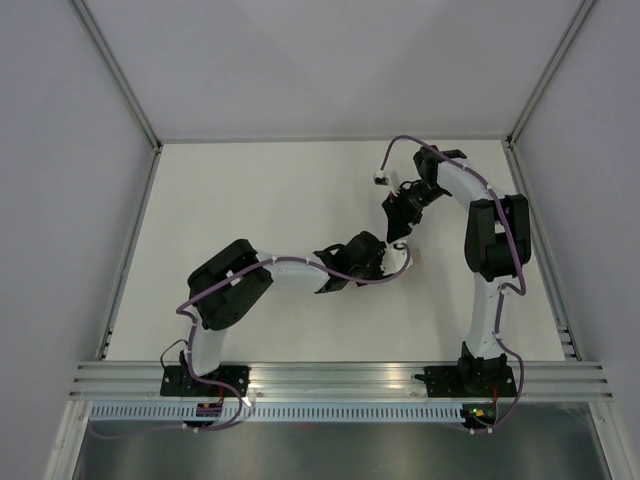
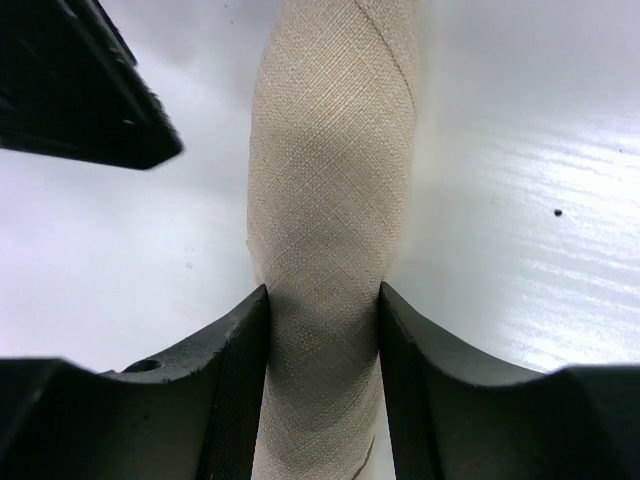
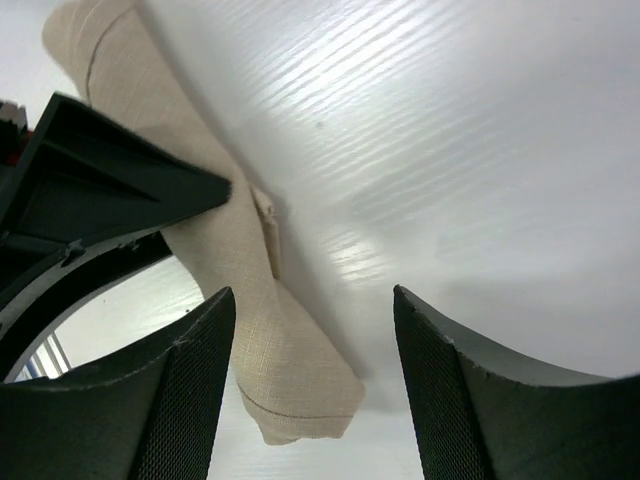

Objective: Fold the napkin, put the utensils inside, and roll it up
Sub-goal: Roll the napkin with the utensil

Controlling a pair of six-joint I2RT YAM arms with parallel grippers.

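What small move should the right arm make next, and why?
Probably lift the right gripper straight up and clear. Its fingers stand open around the free end of the rolled napkin, which lies on the table. The left gripper pinches the roll from both sides, so the roll looks held.

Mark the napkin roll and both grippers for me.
napkin roll (image 2: 330, 150), left wrist view, middle of the rolled cloth.
left gripper (image 2: 322, 300), left wrist view, between its fingertips, clamping the napkin roll.
right gripper (image 3: 312, 298), right wrist view, gap between its open fingertips.
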